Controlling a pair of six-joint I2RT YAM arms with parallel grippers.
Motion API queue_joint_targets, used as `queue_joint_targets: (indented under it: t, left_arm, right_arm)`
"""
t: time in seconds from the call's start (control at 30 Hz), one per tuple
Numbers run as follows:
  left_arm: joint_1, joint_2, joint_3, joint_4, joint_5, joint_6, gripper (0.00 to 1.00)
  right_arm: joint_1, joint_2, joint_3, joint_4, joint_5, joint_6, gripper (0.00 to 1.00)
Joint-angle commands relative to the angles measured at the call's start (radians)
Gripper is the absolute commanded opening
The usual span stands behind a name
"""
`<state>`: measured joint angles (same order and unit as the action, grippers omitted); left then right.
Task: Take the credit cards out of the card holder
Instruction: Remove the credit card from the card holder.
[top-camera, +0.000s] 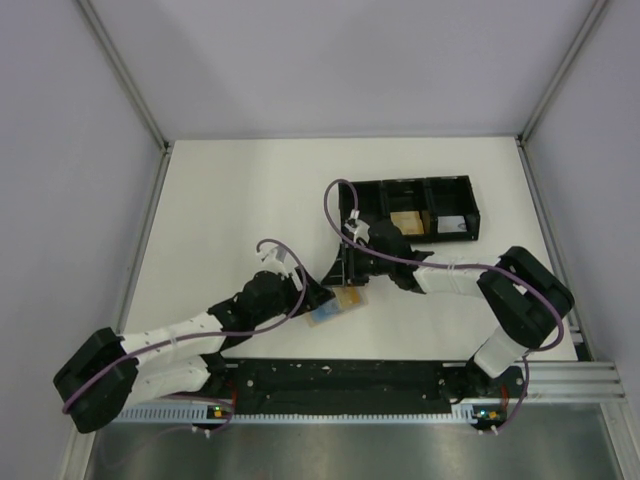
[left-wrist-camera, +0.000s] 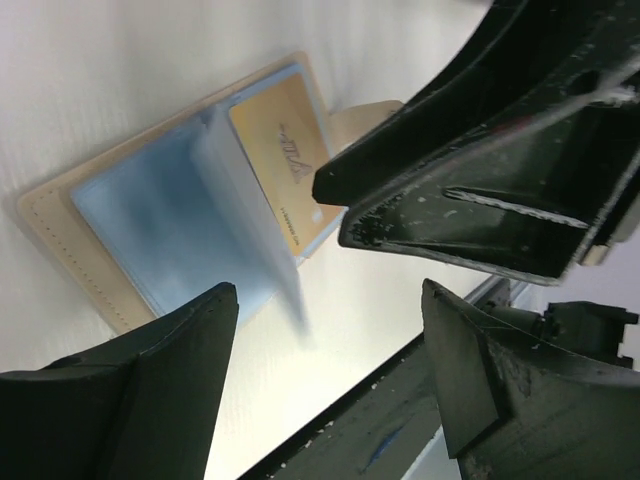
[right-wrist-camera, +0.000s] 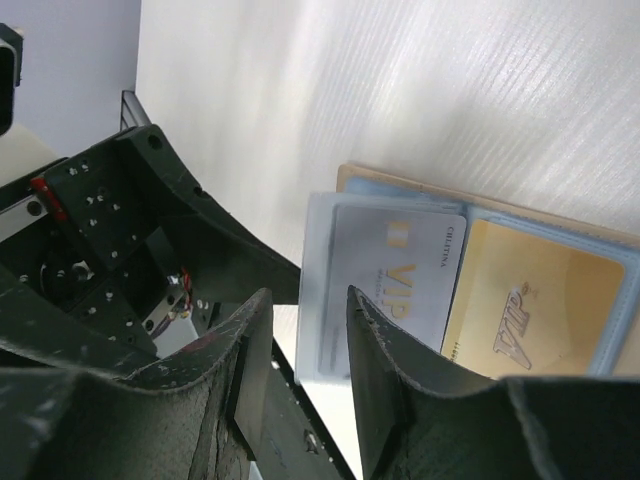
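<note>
The card holder (top-camera: 335, 305) lies open on the table between my two grippers. In the left wrist view its tan border (left-wrist-camera: 60, 225) frames blue-grey sleeves, and one clear sleeve leaf (left-wrist-camera: 245, 200) stands up in the middle. A gold card (left-wrist-camera: 280, 170) sits in the far pocket. In the right wrist view a grey VIP card (right-wrist-camera: 395, 280) sits in a leaf beside the gold card (right-wrist-camera: 530, 300). My left gripper (left-wrist-camera: 330, 340) is wide open and empty, just above the holder's back edge. My right gripper (right-wrist-camera: 305, 320) is narrowly open, its tips at the edge of the VIP leaf.
A black three-compartment tray (top-camera: 385, 190) stands at the back right, with an orange-tan block (top-camera: 408, 222) in its middle compartment. The black base rail (top-camera: 340, 375) runs along the near edge, close to the holder. White walls enclose the table.
</note>
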<state>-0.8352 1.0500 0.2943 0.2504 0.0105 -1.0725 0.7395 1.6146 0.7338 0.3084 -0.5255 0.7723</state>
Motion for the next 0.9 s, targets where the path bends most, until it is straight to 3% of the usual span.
queue_joint_targets:
  t: [0.0, 0.5, 0.73, 0.87]
  left_arm:
    - [-0.004, -0.073, -0.038, 0.095, -0.001, -0.021, 0.79]
    - [-0.004, -0.039, -0.023, 0.064, -0.072, -0.023, 0.64]
    - [-0.004, 0.01, 0.008, 0.092, -0.058, -0.004, 0.42]
    - [-0.004, 0.042, 0.026, 0.108, -0.047, 0.002, 0.2]
  right_arm:
    - [0.012, 0.011, -0.005, 0.055, -0.002, 0.013, 0.36]
    - [0.012, -0.065, -0.023, -0.066, 0.102, -0.096, 0.36]
    - [0.0, -0.179, -0.069, -0.109, 0.231, -0.12, 0.36]
    - [-0.012, -0.243, -0.1, -0.121, 0.285, -0.133, 0.36]
